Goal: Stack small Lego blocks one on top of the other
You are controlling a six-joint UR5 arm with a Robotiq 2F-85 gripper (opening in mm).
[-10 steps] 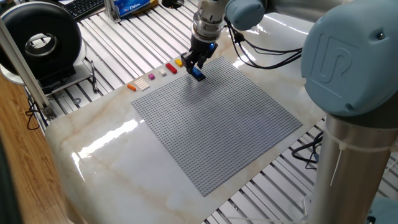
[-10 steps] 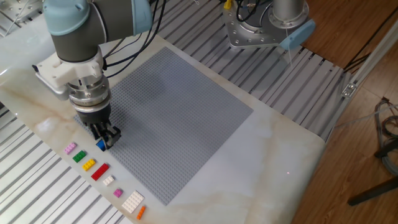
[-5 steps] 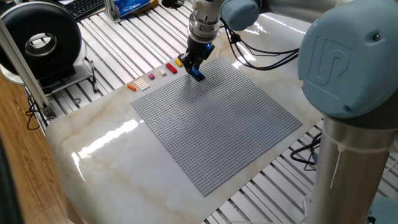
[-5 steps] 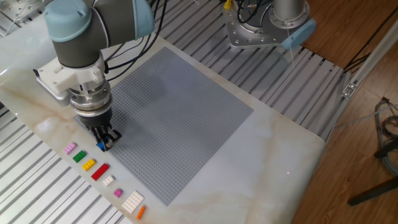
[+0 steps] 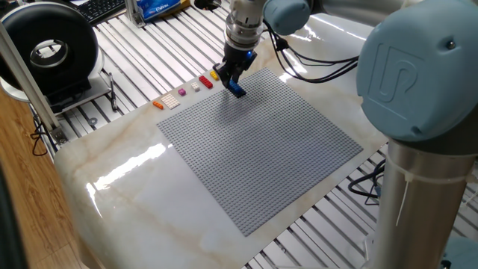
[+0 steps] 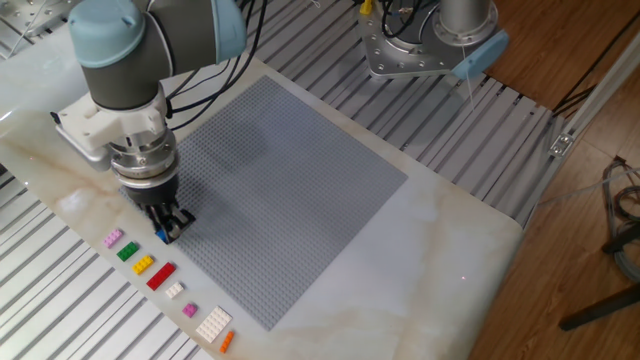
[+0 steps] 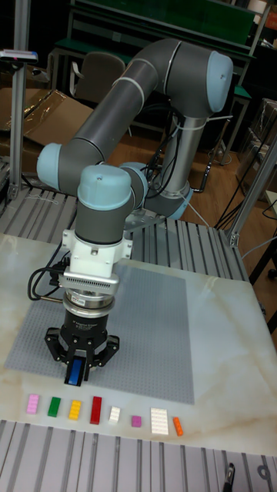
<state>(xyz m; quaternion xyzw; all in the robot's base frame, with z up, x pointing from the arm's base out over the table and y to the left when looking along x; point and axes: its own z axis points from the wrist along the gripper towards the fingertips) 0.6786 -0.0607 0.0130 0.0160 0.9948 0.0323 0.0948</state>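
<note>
Fingers (image 7: 76, 372) clenched on blue brick (image 7: 75, 374), low over grey baseplate (image 7: 146, 323) edge.

A row of small Lego blocks (image 7: 92, 409) lies beside the baseplate's (image 7: 146, 330) edge; the claw (image 7: 75, 378) seems just behind it.

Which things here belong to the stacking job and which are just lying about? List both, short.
For the job:
- blue brick held in the gripper
- row of small bricks on the marble: pink, green, yellow, red, white, orange
- grey baseplate, the work surface

Lying about:
- black round unit
- keyboard
</note>
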